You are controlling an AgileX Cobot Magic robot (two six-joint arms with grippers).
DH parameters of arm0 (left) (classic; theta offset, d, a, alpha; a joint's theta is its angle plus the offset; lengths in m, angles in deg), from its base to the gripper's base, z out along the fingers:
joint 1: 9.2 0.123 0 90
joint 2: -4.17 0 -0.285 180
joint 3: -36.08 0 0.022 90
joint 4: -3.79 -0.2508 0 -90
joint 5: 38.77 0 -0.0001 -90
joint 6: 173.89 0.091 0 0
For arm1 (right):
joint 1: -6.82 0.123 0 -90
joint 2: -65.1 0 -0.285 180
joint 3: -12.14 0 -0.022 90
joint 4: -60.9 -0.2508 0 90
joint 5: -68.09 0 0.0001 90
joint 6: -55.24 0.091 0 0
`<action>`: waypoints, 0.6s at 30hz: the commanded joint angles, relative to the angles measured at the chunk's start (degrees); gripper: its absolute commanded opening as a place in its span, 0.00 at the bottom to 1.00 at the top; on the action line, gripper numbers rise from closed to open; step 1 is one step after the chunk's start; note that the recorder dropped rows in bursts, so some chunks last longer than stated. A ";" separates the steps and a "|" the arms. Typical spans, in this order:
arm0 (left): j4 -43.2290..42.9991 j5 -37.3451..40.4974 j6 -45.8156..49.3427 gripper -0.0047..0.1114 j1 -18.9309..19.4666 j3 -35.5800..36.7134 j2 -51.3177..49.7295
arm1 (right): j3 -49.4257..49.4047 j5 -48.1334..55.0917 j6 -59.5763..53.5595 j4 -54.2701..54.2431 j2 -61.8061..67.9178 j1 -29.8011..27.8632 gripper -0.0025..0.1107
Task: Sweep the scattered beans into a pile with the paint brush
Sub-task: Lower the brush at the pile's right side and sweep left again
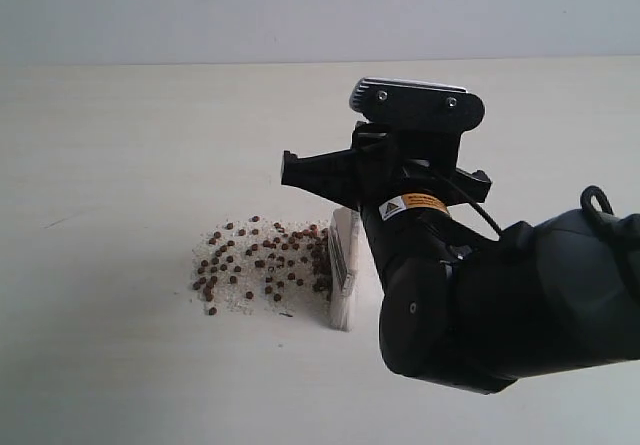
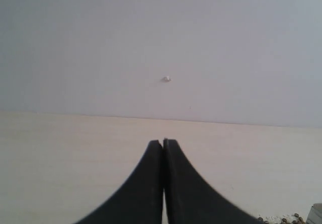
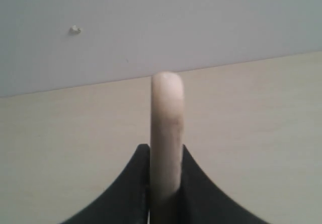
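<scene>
My right gripper [image 3: 166, 156] is clamped on the paint brush [image 3: 166, 113], its 2 jaws pressed against the pale handle. Below it, in the exterior view, the bristles stand on the table [image 1: 120, 165], touching the right edge of the beans [image 1: 262, 262], which spread leftward. My left gripper [image 2: 163, 144] has its jaws pressed together.
</scene>
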 commanded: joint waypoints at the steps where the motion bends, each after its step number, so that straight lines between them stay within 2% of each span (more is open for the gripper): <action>1: 0.37 -0.19 0.02 0.04 0.09 0.17 0.49 | 0.44 0.85 -0.57 0.00 0.55 0.24 0.02; 12: 0.37 -0.19 0.02 0.04 0.09 0.17 0.49 | 0.95 1.40 4.15 2.39 3.23 0.24 0.02; 18: 0.37 -0.19 0.02 0.04 0.09 0.17 0.49 | 2.77 1.92 2.31 2.00 4.38 0.24 0.02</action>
